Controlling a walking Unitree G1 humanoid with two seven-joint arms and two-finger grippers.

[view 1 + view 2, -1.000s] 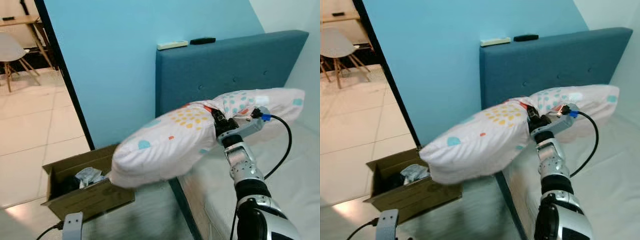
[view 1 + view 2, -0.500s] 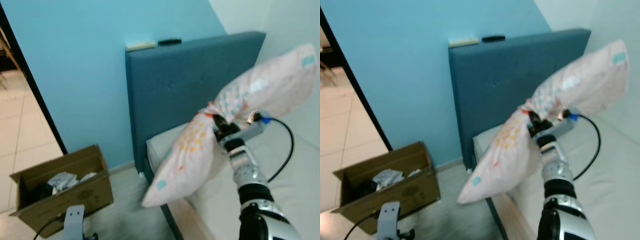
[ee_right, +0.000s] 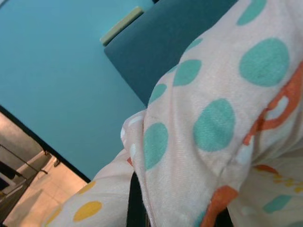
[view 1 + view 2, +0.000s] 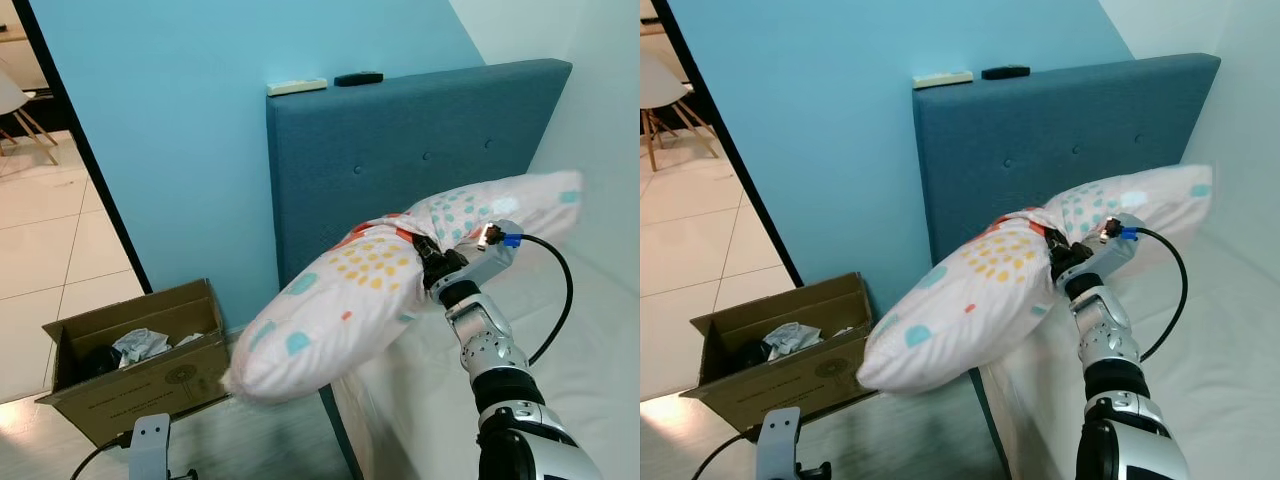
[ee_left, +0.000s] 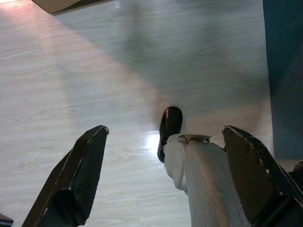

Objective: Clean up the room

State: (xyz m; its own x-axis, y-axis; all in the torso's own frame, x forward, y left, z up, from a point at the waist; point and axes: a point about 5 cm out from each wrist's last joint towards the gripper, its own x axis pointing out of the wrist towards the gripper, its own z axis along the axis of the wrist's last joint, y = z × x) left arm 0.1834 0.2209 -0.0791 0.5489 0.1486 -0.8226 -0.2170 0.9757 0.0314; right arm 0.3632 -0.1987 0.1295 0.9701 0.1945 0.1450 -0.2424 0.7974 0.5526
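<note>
The right gripper [image 4: 428, 262] squeezes the middle of a big pillow [image 4: 340, 300] and holds it up over the edge of the bed [image 4: 600, 350]. The left gripper [image 5: 165, 161] hangs wide open above the pale wood floor [image 5: 94, 71]. Behind stand a dark blue headboard [image 4: 420, 140] and bright blue wall [image 4: 180, 120], with a cardboard box [image 4: 130, 375] nearby. The pillow is pale pink with teal and yellow dots.
</note>
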